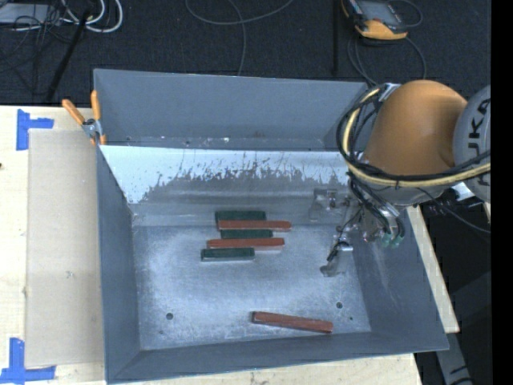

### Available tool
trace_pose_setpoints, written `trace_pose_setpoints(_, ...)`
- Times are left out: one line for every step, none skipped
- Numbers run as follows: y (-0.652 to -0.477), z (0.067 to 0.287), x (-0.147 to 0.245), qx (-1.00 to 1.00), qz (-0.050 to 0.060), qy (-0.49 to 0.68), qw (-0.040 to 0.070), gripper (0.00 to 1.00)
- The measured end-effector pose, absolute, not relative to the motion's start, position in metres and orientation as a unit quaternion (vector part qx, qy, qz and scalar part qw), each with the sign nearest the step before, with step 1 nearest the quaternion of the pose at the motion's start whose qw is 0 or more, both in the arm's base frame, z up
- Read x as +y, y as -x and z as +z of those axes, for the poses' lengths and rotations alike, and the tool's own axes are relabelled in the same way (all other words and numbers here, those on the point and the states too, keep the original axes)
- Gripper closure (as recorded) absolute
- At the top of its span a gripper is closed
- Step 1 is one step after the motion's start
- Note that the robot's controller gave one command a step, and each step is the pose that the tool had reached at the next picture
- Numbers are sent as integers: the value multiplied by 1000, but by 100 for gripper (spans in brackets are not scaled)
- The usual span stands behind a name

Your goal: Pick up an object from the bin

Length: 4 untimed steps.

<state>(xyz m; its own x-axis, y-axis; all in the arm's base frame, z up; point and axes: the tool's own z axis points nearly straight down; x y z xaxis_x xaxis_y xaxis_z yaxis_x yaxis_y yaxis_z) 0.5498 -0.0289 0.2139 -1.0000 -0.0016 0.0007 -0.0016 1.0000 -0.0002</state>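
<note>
Gripper (pixel 335 261) hangs low at the bin's (pixel 216 111) right side (spread or closed, can't tell), near the cluster of green and reddish bars (pixel 244 233); a lone reddish bar (pixel 292 322) lies up front.

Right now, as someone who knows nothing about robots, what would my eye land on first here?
First, the rounded orange cover on the robot arm, bulging over the right rim of the grey metal bin, with the gripper hanging below it over bare floor. Next, a cluster of flat dark green and red-brown sticks lying side by side mid-floor. One lone red-brown stick lies near the front wall.
</note>
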Motion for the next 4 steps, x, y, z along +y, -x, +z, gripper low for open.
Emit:
trace_pose_setpoints(-512,87,42,-1000,-1,-30,5,0)
trace_pose_setpoints(-482,69,28,-999,0,-43,-2,0)
trace_pose_setpoints(-482,69,28,-999,0,-43,0,100)
trace_pose_setpoints(-484,222,26,-998,0,-60,-3,100)
